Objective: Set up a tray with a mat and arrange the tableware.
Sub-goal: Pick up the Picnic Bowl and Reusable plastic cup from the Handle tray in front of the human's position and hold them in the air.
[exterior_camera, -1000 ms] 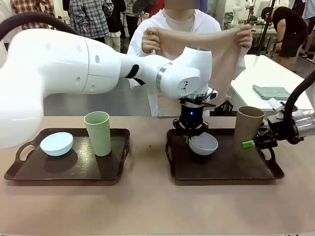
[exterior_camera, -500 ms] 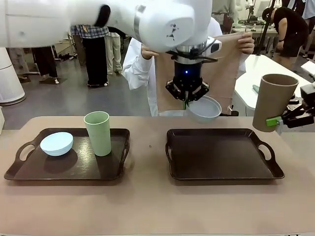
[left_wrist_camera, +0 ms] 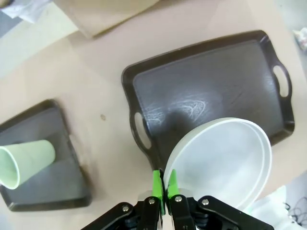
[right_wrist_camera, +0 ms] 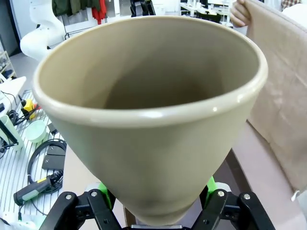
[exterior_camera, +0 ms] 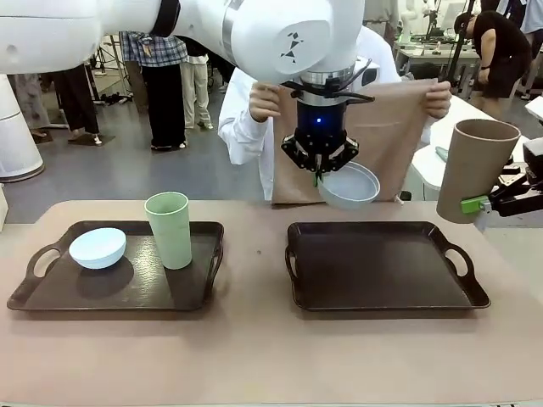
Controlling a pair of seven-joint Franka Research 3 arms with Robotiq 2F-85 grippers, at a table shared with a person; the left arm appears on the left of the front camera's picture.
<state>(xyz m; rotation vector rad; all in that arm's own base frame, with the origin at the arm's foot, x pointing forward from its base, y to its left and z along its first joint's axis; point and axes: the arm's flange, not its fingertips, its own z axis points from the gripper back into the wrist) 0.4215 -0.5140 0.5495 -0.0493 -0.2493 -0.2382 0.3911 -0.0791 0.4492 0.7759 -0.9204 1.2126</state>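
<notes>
My left gripper [exterior_camera: 320, 172] is shut on the rim of the white bowl [exterior_camera: 349, 186], holding it in the air above the bare right tray [exterior_camera: 386, 271]. The left wrist view has the white bowl [left_wrist_camera: 221, 163] pinched between the green pads [left_wrist_camera: 157, 184], over that tray [left_wrist_camera: 216, 91]. Off the right tray's right end, my right gripper [exterior_camera: 485, 204] is shut on the tan-brown tumbler [exterior_camera: 475, 170], lifted clear; the tumbler [right_wrist_camera: 153, 110] looms large in the right wrist view. A person behind holds up a tan mat [exterior_camera: 382, 144]. The light blue bowl [exterior_camera: 97, 247] and pale green tumbler [exterior_camera: 169, 229] stand on the left tray [exterior_camera: 51, 292].
Both dark trays lie side by side on the tan table [exterior_camera: 254, 356]. The person's hands [exterior_camera: 265, 102] grip the mat's top corners right behind my left arm. Other people and benches stand farther back.
Both grippers lifted their loads off the right tray: the white bowl rose well above it, the tumbler moved up and right. The person lowered the mat slightly.
</notes>
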